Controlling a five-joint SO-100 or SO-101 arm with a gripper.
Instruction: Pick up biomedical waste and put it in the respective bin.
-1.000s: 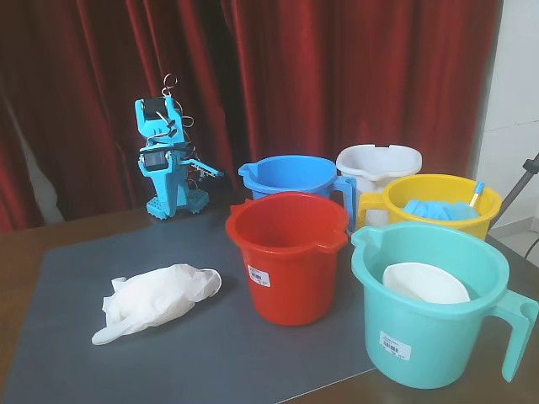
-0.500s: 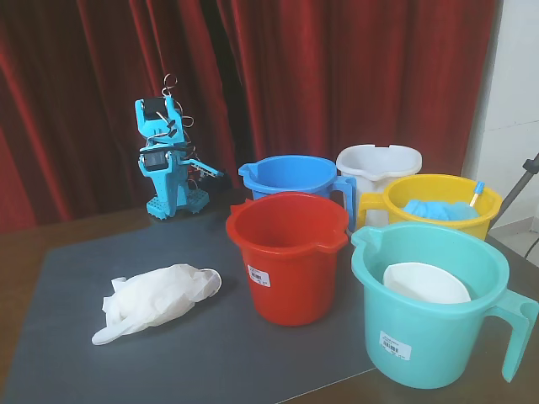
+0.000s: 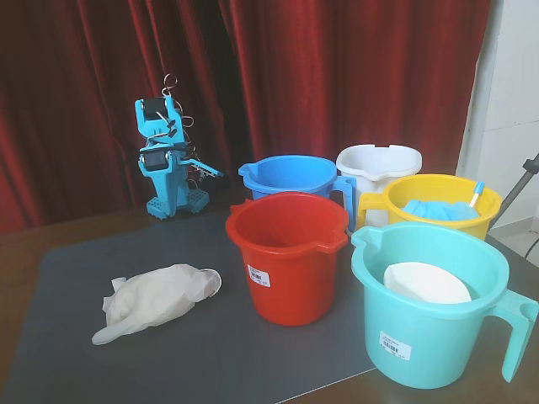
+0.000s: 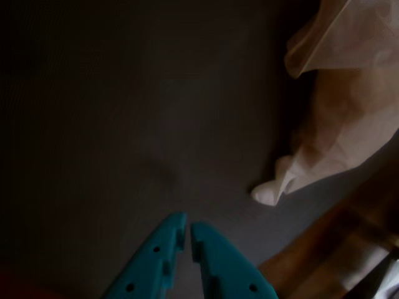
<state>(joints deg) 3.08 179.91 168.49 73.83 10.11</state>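
A crumpled white glove (image 3: 160, 299) lies on the grey mat (image 3: 253, 353) at the front left of the fixed view. In the wrist view the glove (image 4: 343, 112) fills the upper right, with one fingertip reaching down toward the middle. The blue arm (image 3: 168, 160) reaches low over the mat from the back of the table, close to the glove. Its gripper (image 3: 212, 173) points mostly down in the fixed view. In the wrist view the gripper (image 4: 188, 233) enters from the bottom edge, jaws together with only a thin slit, holding nothing.
Several buckets stand at the right: red (image 3: 286, 282), blue (image 3: 282, 178), white (image 3: 370, 172), yellow (image 3: 396, 198) holding blue material, and teal (image 3: 421, 337) holding a white item. The wooden table (image 3: 21, 244) shows around the mat. Red curtains hang behind.
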